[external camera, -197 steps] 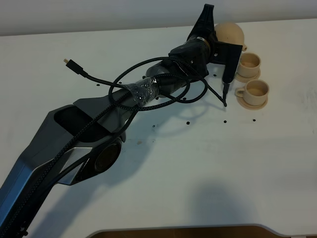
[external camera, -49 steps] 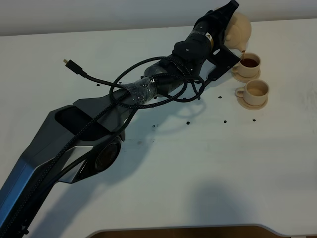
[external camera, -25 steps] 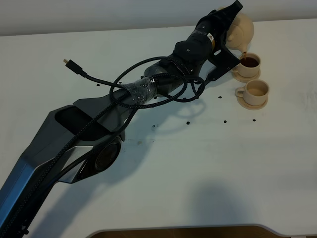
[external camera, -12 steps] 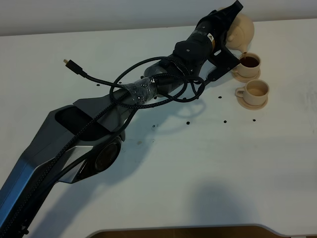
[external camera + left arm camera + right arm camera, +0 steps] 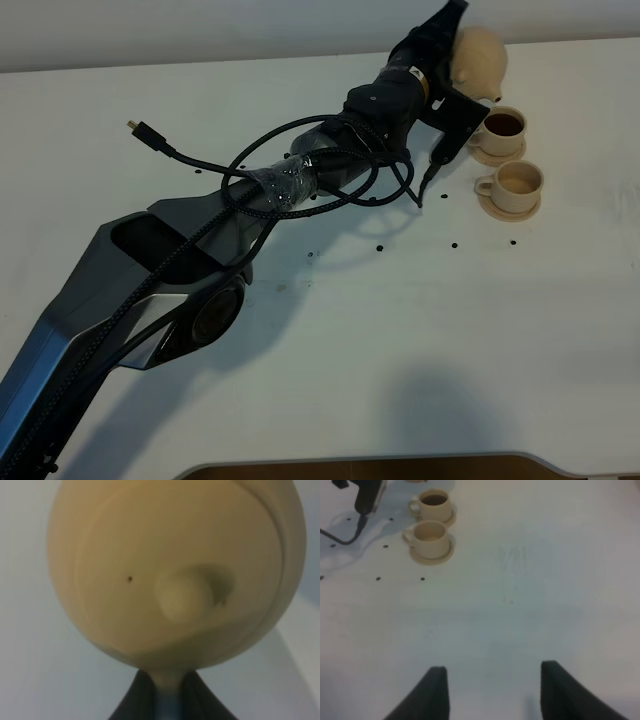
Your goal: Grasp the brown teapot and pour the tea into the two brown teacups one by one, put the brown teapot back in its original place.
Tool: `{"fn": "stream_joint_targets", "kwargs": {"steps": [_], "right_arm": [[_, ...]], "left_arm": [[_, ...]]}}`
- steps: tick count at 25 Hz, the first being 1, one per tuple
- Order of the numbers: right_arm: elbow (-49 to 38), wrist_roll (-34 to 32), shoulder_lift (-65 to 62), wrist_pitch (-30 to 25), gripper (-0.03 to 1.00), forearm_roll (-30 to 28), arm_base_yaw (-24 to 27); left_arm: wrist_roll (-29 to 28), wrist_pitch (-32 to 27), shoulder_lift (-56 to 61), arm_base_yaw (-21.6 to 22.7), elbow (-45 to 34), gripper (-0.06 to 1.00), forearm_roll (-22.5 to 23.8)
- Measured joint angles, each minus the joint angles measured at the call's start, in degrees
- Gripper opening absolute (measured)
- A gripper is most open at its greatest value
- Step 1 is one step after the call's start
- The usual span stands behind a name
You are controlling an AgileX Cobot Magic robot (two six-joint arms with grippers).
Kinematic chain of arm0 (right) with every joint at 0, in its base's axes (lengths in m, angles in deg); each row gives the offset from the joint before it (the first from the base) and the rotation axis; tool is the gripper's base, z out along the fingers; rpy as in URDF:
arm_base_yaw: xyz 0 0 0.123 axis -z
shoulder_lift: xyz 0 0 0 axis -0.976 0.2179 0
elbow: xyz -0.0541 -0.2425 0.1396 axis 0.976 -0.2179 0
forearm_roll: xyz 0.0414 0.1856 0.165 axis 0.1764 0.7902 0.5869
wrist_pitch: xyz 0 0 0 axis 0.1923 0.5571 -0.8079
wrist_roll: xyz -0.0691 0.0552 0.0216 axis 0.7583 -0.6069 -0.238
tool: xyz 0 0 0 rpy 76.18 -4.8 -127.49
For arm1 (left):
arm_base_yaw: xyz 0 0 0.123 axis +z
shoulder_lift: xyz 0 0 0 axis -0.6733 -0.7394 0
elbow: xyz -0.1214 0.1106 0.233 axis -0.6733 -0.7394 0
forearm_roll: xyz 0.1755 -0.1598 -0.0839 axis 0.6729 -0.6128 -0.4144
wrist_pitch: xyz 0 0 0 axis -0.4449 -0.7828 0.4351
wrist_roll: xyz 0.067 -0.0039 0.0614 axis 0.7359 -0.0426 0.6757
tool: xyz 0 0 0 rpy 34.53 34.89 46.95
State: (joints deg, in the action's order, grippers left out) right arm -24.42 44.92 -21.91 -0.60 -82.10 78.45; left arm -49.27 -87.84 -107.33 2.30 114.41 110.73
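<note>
The brown teapot (image 5: 482,62) hangs above the table's far right, tilted only slightly, its spout clear of the cups. My left gripper (image 5: 451,48) is shut on its loop handle. The left wrist view is filled by the teapot (image 5: 150,555) and its lid knob, with the left gripper (image 5: 167,700) clamped on the handle. Of the two brown teacups, the far teacup (image 5: 504,124) (image 5: 435,501) holds dark tea; the near teacup (image 5: 520,180) (image 5: 430,534) looks pale inside. Each stands on a small saucer. My right gripper (image 5: 492,690) is open over bare table. The original place is hidden.
A black cable loops around the left arm, and its loose plug (image 5: 144,130) sticks out in the air at the left. A thin cable end (image 5: 428,182) dangles just left of the cups. Small dark holes dot the white table (image 5: 420,330).
The teapot has tipped back from the far cup and risen slightly to the left. Its spout no longer hangs over the cup. The left wrist has rolled back with it.
</note>
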Motion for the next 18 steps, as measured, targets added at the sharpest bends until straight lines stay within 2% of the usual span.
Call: {"fn": "stream_joint_targets", "kwargs": {"steps": [9, 14, 18], "right_arm": [[0.0, 0.0, 0.0, 0.0, 0.41, 0.0, 0.0], [0.0, 0.0, 0.0, 0.0, 0.41, 0.0, 0.0], [0.0, 0.0, 0.0, 0.0, 0.41, 0.0, 0.0]], "left_arm": [[0.0, -7.8, 1.6, 0.4, 0.0, 0.13, -21.6], [1.7, -17.0, 6.4, 0.4, 0.1, 0.13, -35.1], [5.3, -25.9, 10.3, 0.5, 0.2, 0.13, -48.8]]}}
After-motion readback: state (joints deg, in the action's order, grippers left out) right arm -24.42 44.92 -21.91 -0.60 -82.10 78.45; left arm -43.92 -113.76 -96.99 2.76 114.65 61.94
